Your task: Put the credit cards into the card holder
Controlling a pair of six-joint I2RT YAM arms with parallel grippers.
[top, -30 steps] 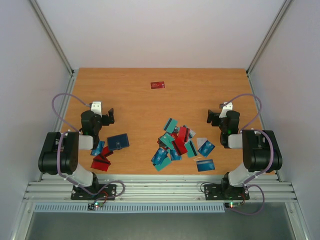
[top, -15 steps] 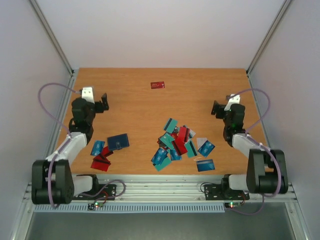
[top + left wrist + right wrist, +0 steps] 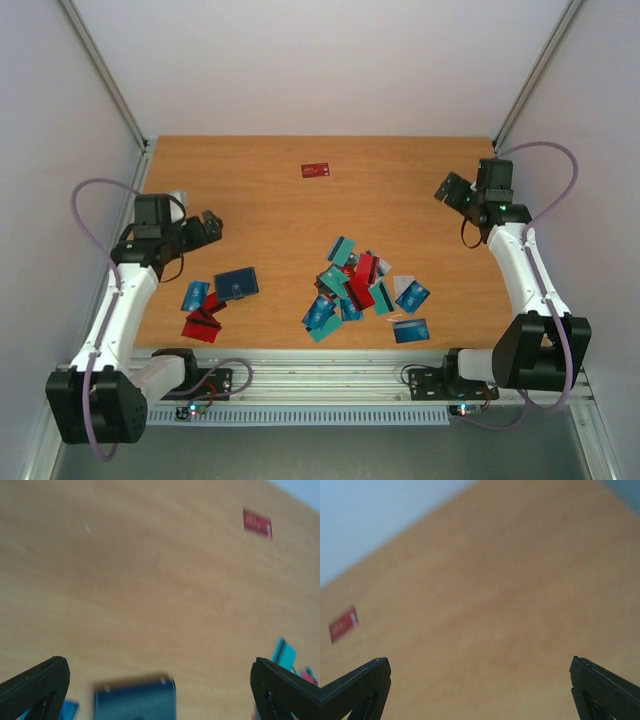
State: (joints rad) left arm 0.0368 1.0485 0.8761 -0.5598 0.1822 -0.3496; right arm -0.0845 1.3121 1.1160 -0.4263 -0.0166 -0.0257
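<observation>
On the desk (image 3: pixel 280 205), the card holder (image 3: pixel 236 283) lies left of centre, no card visible in it. The credit cards (image 3: pixel 358 290) lie in a central heap, several beside the holder, one red far back. The left pincer (image 3: pixel 208 228) and right pincer (image 3: pixel 452 190) hang wide, empty; filing appears unstarted.

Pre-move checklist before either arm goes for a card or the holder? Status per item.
1. Left gripper open and empty: ok.
2. Right gripper open and empty: ok.
3. Card holder has nothing lying on top: ok.
4. Card holder open to receive cards: cannot tell.
5. Credit cards lying singly: not ok, most overlap.
6. Right wrist camera sees the overlapping ones: not ok, only the lone red card shows.
</observation>
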